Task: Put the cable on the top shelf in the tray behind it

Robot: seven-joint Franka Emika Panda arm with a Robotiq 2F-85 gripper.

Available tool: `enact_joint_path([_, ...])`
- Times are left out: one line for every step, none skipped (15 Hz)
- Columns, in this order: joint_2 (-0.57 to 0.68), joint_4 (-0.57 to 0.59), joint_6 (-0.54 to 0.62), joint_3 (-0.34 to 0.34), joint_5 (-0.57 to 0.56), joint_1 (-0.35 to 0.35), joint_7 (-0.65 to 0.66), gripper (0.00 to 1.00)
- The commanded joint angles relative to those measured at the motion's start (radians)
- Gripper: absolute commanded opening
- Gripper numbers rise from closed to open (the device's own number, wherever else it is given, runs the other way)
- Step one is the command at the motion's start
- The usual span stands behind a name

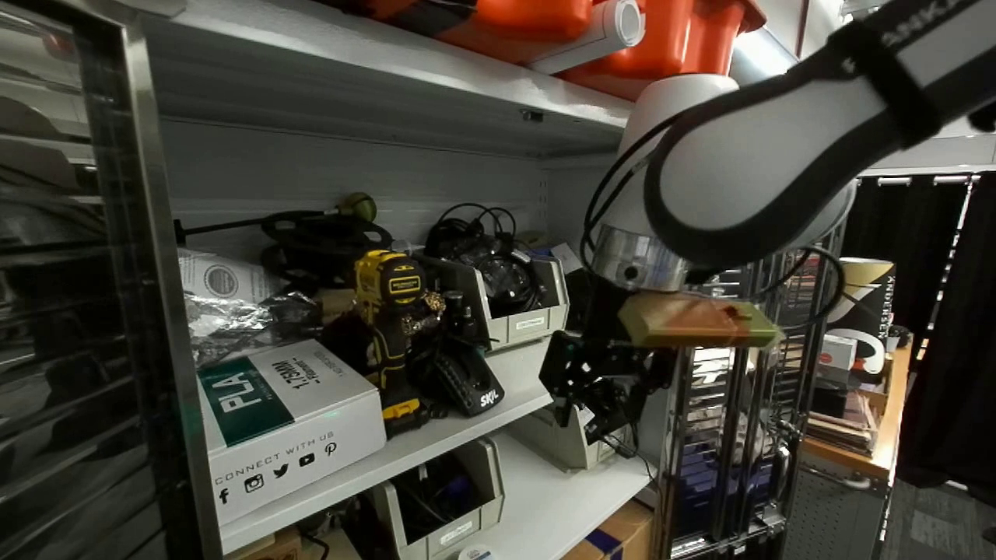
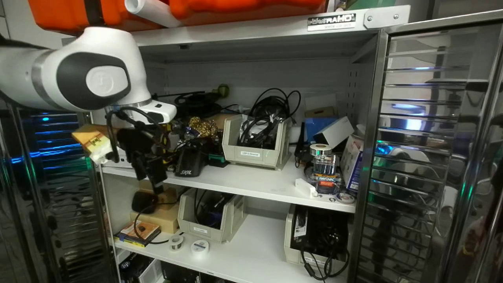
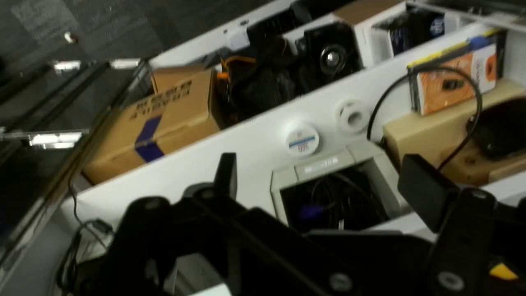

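Note:
The tray is a beige open bin with a white label on the upper shelf, in both exterior views (image 1: 537,330) (image 2: 271,156). Black cables, bundled and looped, fill it and rise above its rim (image 2: 261,131) (image 1: 510,284). I cannot tell which of them is the task's cable. My gripper (image 2: 149,179) hangs in front of the shelf edge, to the side of the tray and apart from it; it also shows in an exterior view (image 1: 583,404). In the wrist view my gripper (image 3: 326,181) is wide open with nothing between its fingers.
A black SKIL charger (image 2: 189,162), a yellow drill (image 1: 389,292) and a PLA box (image 1: 296,420) stand on the upper shelf. Batteries (image 2: 325,177) stand at its far end. The lower shelf holds cable bins (image 2: 206,232) (image 2: 294,255). Metal doors (image 2: 444,137) flank the cabinet.

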Motion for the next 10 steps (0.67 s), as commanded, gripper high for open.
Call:
enact_joint_path([-0.135, -0.017, -0.289, -0.043, 0.145, -0.013, -0.136, 1.0])
enact_joint_path([-0.15, -0.002, -0.382, -0.057, 0.165, -0.023, -0.155, 1.0])
enact_joint_path([-0.163, 0.013, -0.472, -0.072, 0.176, -0.035, -0.166, 1.0])
enact_joint_path([-0.173, 0.028, -0.558, -0.09, 0.186, -0.046, -0.18, 1.0])
enact_joint_path([-0.186, 0.044, -0.645, -0.168, 0.165, 0.01, -0.173, 1.0])
enact_joint_path([-0.199, 0.063, -0.731, -0.189, 0.166, 0.007, -0.191, 1.0])
enact_joint_path([-0.206, 0.078, -0.813, -0.222, 0.174, 0.018, -0.225, 1.0])
enact_joint_path([-0.185, 0.041, -0.702, -0.12, 0.165, -0.063, -0.199, 1.0])
enact_joint_path([-0.193, 0.054, -0.759, -0.141, 0.168, -0.063, -0.219, 1.0])
enact_joint_path([-0.198, 0.061, -0.783, -0.152, 0.169, -0.064, -0.23, 1.0])
